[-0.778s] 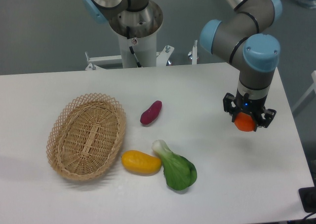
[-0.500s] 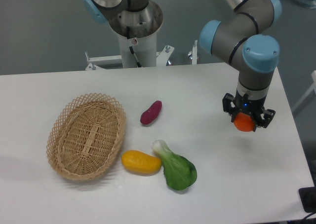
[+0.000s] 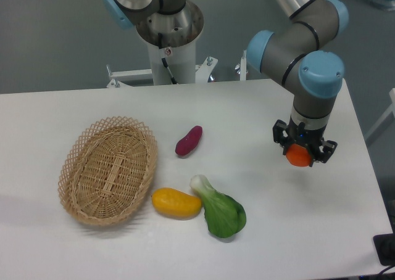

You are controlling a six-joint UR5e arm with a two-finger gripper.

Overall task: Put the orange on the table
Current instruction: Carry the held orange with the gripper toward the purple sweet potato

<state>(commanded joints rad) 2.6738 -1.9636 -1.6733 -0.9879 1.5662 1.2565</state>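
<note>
Now I hold the orange [image 3: 299,157] above the right side of the bench [image 3: 259,113].

My end effector [image 3: 299,154] points straight down, and its two fingers are closed tight on the little round orange. I think the bare white bench is right under it, so my next move is left, toward the basket. Away to the left lie the green leafy vegetable [image 3: 219,211], the yellow fruit [image 3: 176,203] and the basket [image 3: 108,169].
</note>
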